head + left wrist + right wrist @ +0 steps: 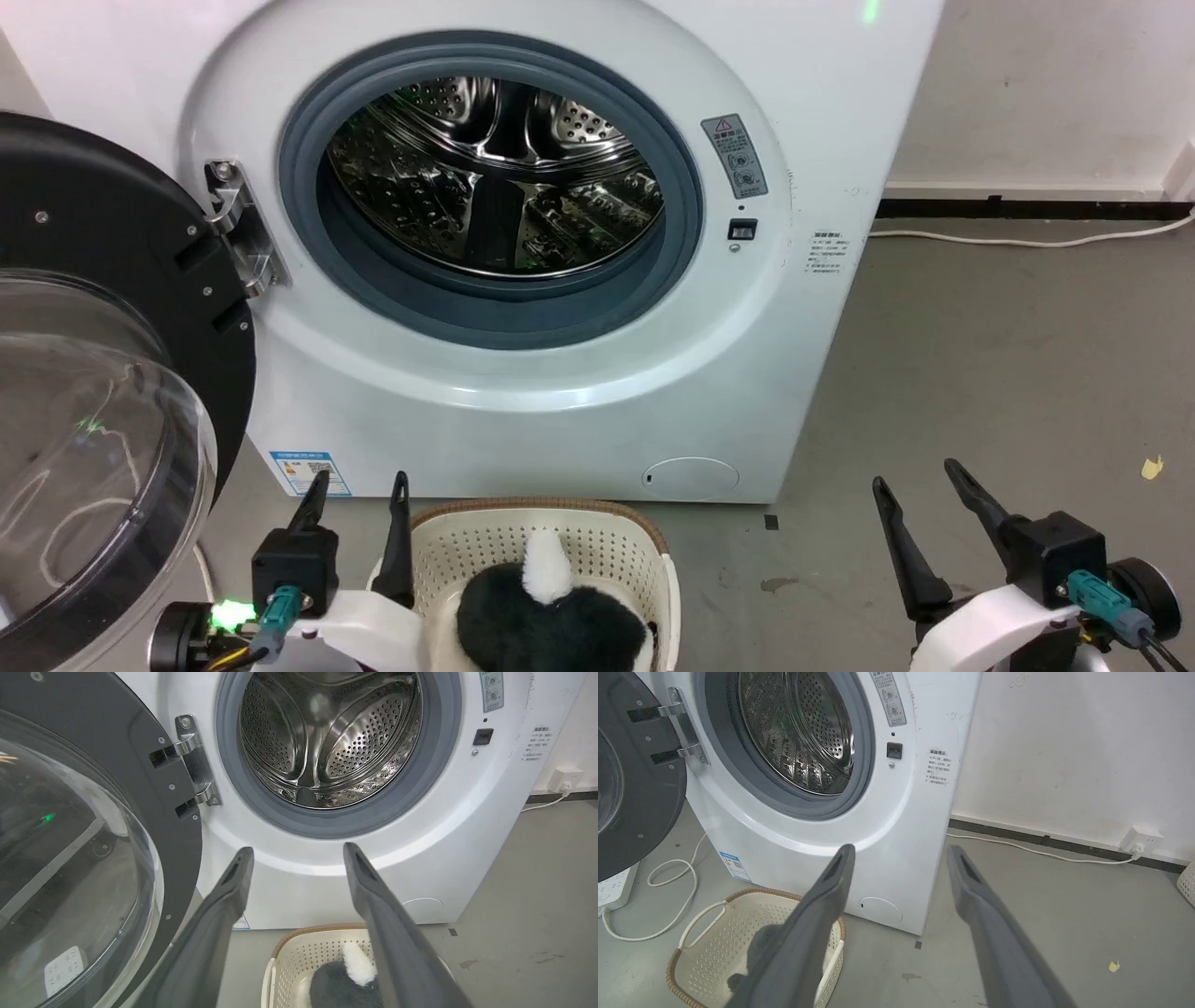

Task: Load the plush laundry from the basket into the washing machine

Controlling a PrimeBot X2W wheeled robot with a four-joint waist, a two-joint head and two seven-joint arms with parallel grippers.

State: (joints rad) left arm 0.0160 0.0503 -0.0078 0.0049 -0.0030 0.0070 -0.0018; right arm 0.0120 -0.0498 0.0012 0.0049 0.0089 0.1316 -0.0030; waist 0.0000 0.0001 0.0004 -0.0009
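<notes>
Left end effector (362, 478), right end effector (914, 471) wide, empty; plush laundry (551, 616) in basket (611, 546); right wrist view's wall socket (1141, 839).

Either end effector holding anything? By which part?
Nothing held: left end effector and right end effector are open and empty; plush laundry sits in the basket.
</notes>
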